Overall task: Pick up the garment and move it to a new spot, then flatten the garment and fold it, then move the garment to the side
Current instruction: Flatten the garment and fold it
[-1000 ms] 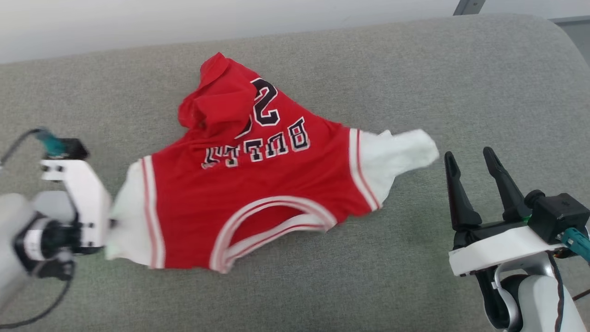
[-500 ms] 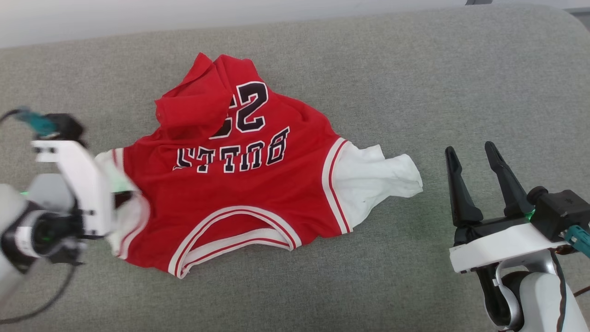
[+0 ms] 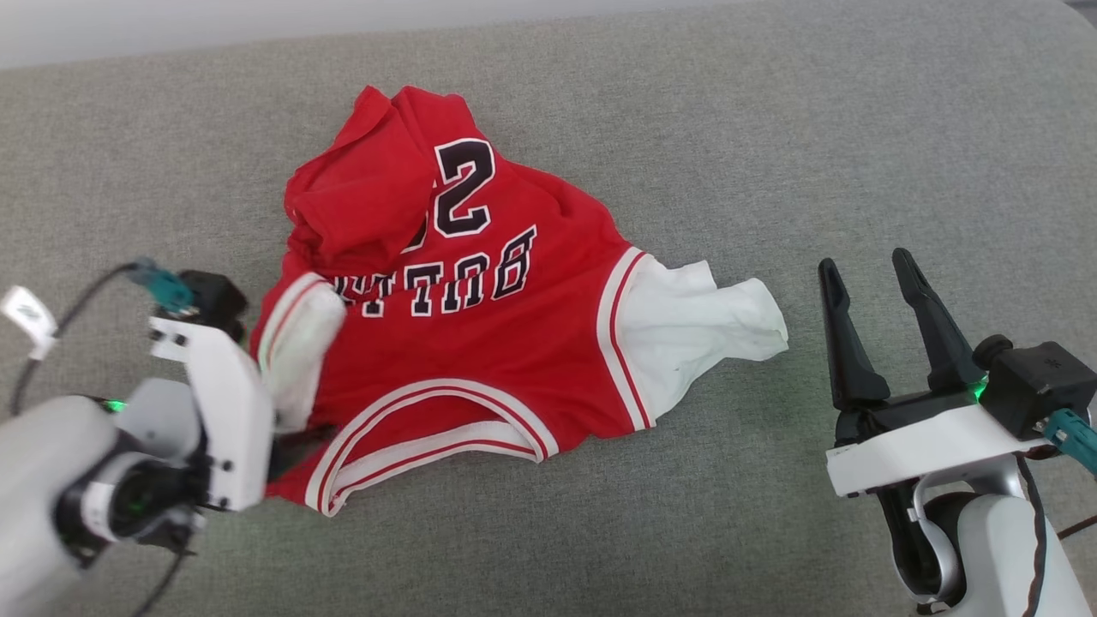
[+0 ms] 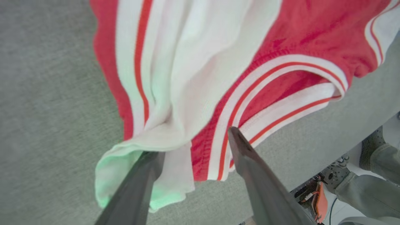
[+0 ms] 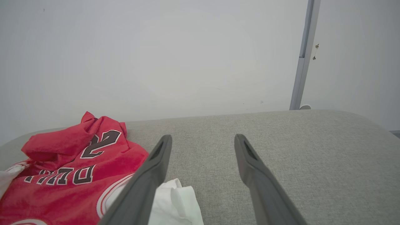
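Whereas white sleeve (image 3: 304, 343) was clamped 1 s ago, left fingers (image 4: 137, 187) are now seen spread, sleeve released and folded onto red garment (image 3: 480, 360); right fingers (image 3: 844, 343) kept open, well apart.

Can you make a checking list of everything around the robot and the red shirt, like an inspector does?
Surface: grey cushion, soft cloth.
Job's things: jersey, rumpled; a red flap hides part of the number, and one white sleeve is folded onto the red.
Clutter: nothing seen.
Grippers: left gripper open, fingers at the folded sleeve; right gripper open, apart from the jersey.
Cables: left plug, teal, with a looping cable; right plug, teal.
Surroundings: pale wall, grey post.
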### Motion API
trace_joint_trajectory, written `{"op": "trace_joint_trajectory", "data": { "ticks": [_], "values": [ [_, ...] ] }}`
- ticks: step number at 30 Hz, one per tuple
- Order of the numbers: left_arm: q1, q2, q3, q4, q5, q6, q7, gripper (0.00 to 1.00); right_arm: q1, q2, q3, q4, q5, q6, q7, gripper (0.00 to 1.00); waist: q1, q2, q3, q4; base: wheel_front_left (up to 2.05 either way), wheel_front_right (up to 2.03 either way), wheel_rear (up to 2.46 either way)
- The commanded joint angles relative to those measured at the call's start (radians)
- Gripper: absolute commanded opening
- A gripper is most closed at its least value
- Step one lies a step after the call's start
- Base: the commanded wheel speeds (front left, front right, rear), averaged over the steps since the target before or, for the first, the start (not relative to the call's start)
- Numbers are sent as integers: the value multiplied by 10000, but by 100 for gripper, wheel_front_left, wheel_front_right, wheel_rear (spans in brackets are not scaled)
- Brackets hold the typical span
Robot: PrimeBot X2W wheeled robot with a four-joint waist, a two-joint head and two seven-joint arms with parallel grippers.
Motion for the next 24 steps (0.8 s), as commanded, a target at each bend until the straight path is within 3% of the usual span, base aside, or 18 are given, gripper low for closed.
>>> {"op": "trace_joint_trajectory", "data": {
  "ticks": [1,11,14,24],
  "values": [
    [-64,293,177,-138,-90,50,41,100,-40,35,17,39,-8,2,-99,100,0,0,-4,-21,0,0,0],
    [-474,1552,540,-952,-62,542,389,100,78,63,72,86,26,2,-216,100,0,0,-40,-126,0,0,0],
    [-483,1697,666,-840,-116,633,247,100,103,74,80,69,28,2,-216,100,0,0,-42,-162,0,0,0],
    [-525,2180,977,471,-142,348,-148,100,157,81,87,-8,-16,2,-144,100,0,0,-11,-254,0,0,0]
  ]
}}
